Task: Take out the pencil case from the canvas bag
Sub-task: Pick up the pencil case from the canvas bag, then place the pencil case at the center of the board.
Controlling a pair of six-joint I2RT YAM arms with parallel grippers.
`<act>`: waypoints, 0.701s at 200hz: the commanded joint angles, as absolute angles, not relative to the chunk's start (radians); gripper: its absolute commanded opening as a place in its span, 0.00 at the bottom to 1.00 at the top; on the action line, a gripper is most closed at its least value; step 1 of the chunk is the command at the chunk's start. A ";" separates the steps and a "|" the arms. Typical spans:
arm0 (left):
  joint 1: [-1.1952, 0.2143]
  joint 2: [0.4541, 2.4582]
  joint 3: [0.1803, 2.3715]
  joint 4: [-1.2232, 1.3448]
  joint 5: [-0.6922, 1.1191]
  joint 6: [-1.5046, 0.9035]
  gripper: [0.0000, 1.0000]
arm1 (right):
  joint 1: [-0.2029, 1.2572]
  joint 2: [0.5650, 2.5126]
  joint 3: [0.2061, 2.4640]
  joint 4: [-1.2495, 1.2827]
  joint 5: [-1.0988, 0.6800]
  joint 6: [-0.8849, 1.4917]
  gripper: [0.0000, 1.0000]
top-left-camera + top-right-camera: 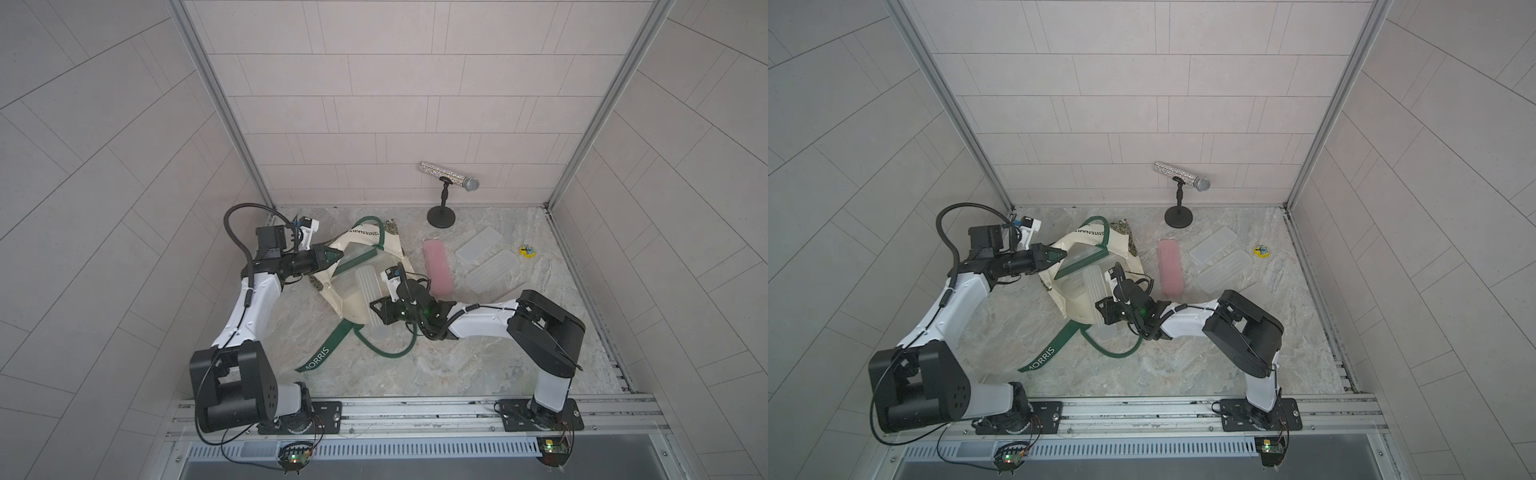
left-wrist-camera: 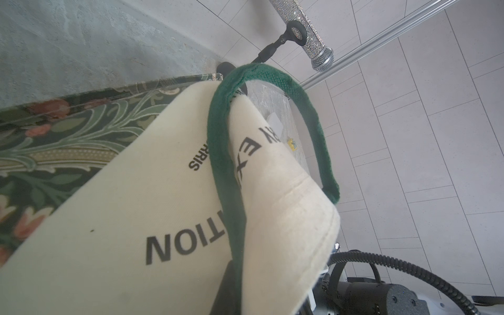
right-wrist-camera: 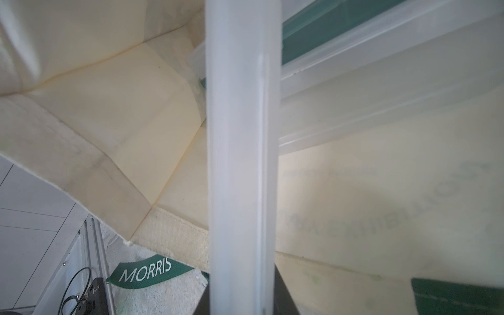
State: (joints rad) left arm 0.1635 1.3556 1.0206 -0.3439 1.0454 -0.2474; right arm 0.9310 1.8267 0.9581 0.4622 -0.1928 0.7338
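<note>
the left gripper [image 1: 332,259] is pinching the rim of the large cream canvas bag [image 1: 351,309] w/ dark green handles. its jaws are closed on the fabric and are propping the mouth open. the right gripper [image 1: 376,311] is clamping tight on a frosted, ribbed, translucent plastic pencil case [image 1: 368,284], which is lying partly inside the mouth w/ its near end over the rim. step in hand: extraction. the next move is prob. calling for a pull along the case's length, clear of the other clear cases [image 1: 357,255] inside, onto the marbled tabletop [image 1: 415,365].
</note>
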 commanded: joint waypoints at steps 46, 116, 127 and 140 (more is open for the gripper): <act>0.172 1.326 1.020 -0.280 1.073 -0.246 0.00 | 0.936 1.655 0.851 0.462 -0.194 0.741 0.21; 0.175 1.333 1.017 -0.279 1.069 -0.240 0.00 | 0.936 1.499 0.736 0.367 -0.166 0.744 0.21; 0.175 1.332 1.017 -0.280 1.066 -0.237 0.00 | 0.936 1.474 0.724 0.346 -0.166 0.744 0.21; 0.174 1.329 1.018 -0.281 1.064 -0.235 0.00 | 0.934 1.444 0.710 0.315 -0.163 0.739 0.21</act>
